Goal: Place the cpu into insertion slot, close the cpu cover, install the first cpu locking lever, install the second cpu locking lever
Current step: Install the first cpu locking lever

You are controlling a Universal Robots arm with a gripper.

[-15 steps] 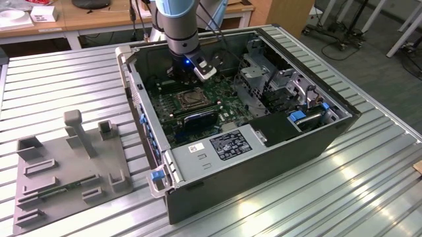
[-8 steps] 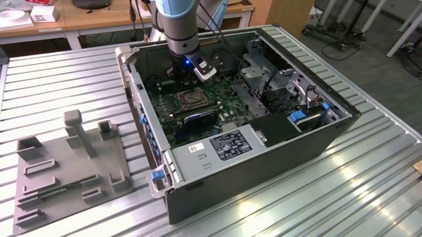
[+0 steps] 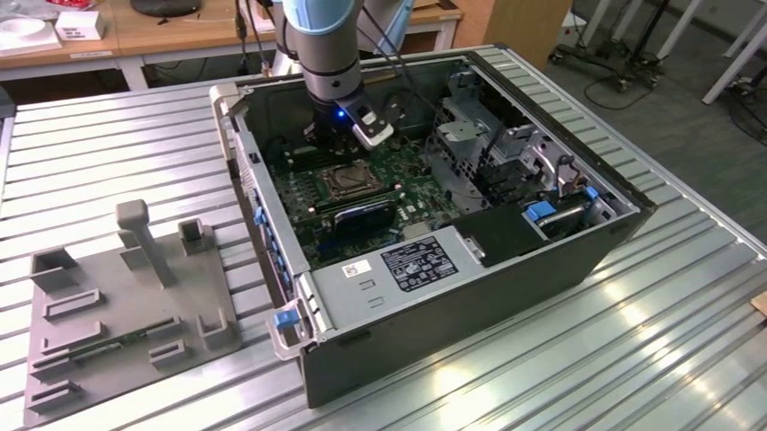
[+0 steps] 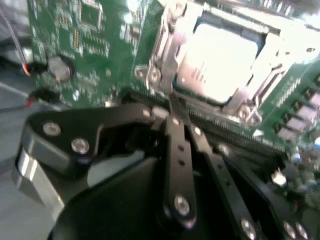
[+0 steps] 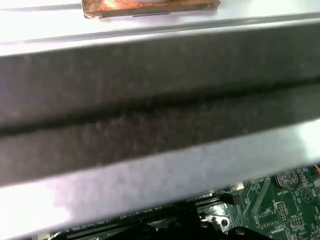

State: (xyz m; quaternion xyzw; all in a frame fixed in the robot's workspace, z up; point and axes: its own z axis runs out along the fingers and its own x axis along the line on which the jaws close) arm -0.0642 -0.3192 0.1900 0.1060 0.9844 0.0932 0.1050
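Cpu [image 4: 220, 60] sits in its socket under the cover [image 4: 167, 55]; gripper [image 4: 175, 107], fingers pressed together at the socket's 6 o'clock edge, risks slipping off a lever.

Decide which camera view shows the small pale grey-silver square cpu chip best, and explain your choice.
The second wrist view: the small pale grey-silver square cpu chip sits large and close in its socket, framed by the silvery metal cpu cover. In the exterior view the socket is a small dark square on the green motherboard. The first wrist view gives motherboard edge.
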